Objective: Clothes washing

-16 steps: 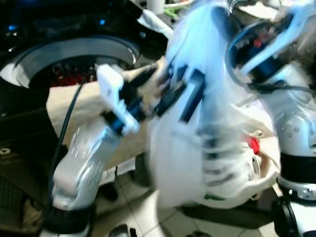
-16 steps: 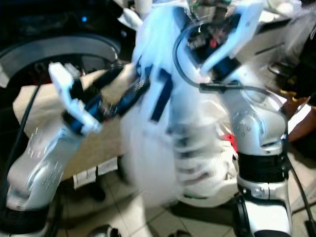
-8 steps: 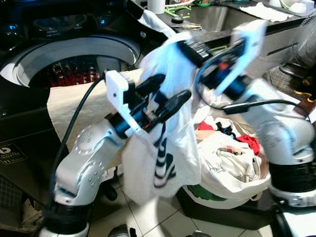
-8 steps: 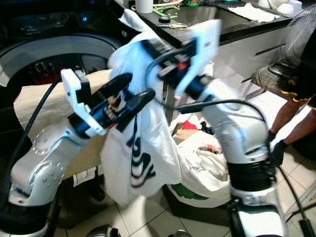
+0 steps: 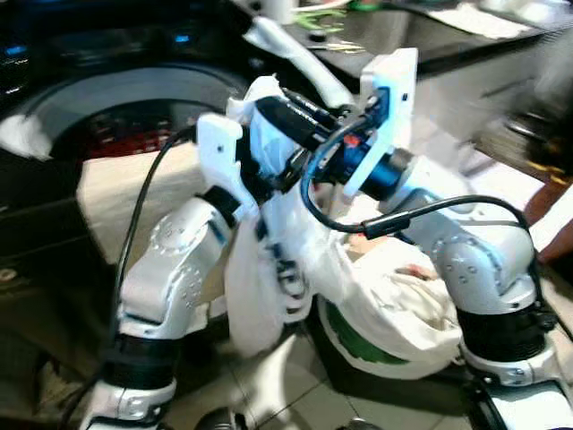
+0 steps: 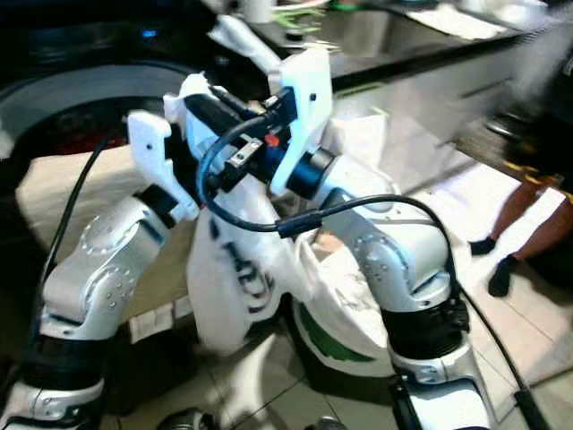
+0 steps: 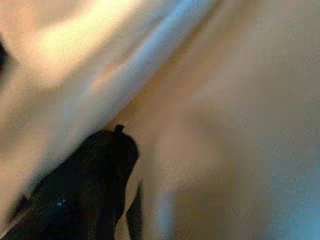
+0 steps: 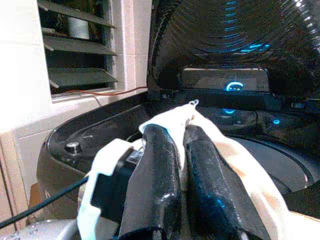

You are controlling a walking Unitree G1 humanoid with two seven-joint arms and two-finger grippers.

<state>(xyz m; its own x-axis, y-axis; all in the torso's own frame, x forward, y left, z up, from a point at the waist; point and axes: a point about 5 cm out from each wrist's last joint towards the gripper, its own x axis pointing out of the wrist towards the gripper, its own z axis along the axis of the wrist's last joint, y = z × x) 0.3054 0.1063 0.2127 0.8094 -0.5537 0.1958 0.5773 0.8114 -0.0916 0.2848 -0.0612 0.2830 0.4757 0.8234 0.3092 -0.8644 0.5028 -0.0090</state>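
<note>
Now the right gripper has its 2 black jaws squeezed shut on the top of a white shirt, which hangs up in the air between the arms, beside the washing machine. The left gripper is pushed into the cloth; I cannot tell if its jaws are apart. To do this well, carry the shirt high over the round drum hole and only then let go, so no part catches on the rim. The shirt is soft, floppy and thin with dark marks. A full laundry bag sits on a low black stand.
</note>
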